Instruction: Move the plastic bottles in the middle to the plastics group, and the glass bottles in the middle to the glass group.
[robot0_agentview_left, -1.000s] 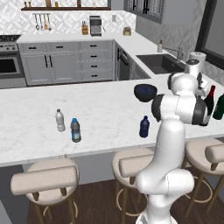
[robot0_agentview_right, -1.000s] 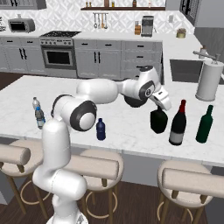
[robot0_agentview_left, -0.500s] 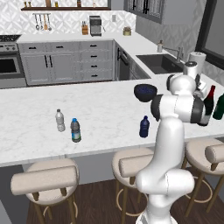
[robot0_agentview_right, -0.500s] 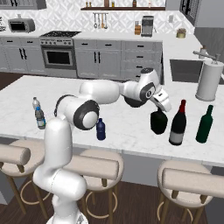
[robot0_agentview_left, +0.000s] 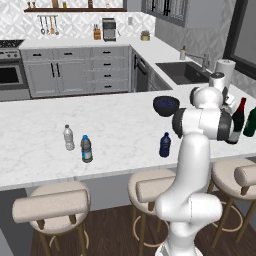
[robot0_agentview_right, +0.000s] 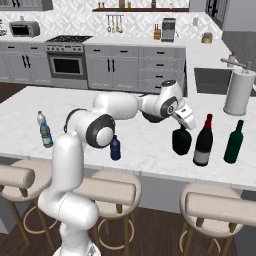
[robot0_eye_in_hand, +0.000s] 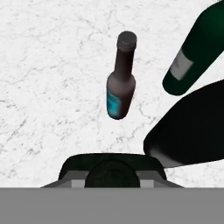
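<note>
Gripping: tool (robot0_agentview_right: 184, 126) closed on the squat black bottle (robot0_agentview_right: 181, 141) by its neck
Bottle: directly under tool, just above counter (robot0_agentview_right: 150, 152)

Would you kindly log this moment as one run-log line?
gripper: shut on squat black bottle | location: just above counter, beside wine bottle | pending: dark blue bottle

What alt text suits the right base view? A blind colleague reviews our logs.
The white arm's gripper grips the neck of a squat black bottle held just above the marble counter, beside a red-topped wine bottle and a green bottle. A small dark blue bottle stands further left.
</note>
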